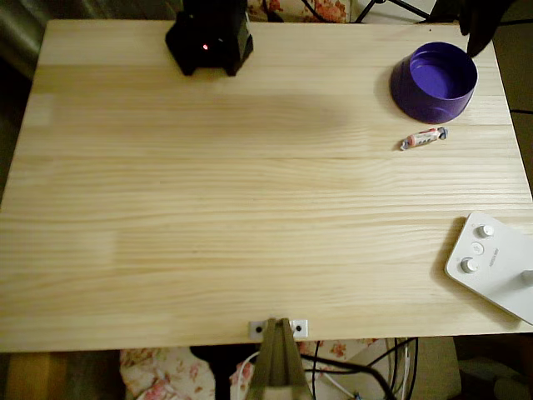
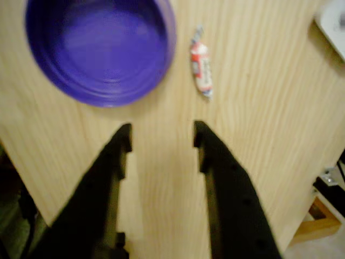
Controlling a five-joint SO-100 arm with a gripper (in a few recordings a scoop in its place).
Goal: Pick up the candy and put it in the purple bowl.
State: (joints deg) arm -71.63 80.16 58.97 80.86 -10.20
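The purple bowl [image 1: 434, 82] stands at the table's far right corner in the overhead view, with nothing inside it. The candy [image 1: 423, 138], a small whitish-pink wrapped sweet, lies on the wood just in front of the bowl. The wrist view has the purple bowl [image 2: 99, 48] at upper left and the candy [image 2: 201, 67] at upper centre, lying beside the bowl's rim. My gripper [image 2: 161, 135] hovers open above bare wood, short of both, its black fingers [image 2: 218, 172] spread with nothing between them. A dark part of the arm [image 1: 480, 29] reaches in behind the bowl.
A white device with knobs [image 1: 493, 260] lies at the right edge of the table; its corner [image 2: 334, 21] also appears at the wrist view's upper right. The arm's black base [image 1: 208, 37] stands at the far edge. The table's edge falls away close behind the gripper.
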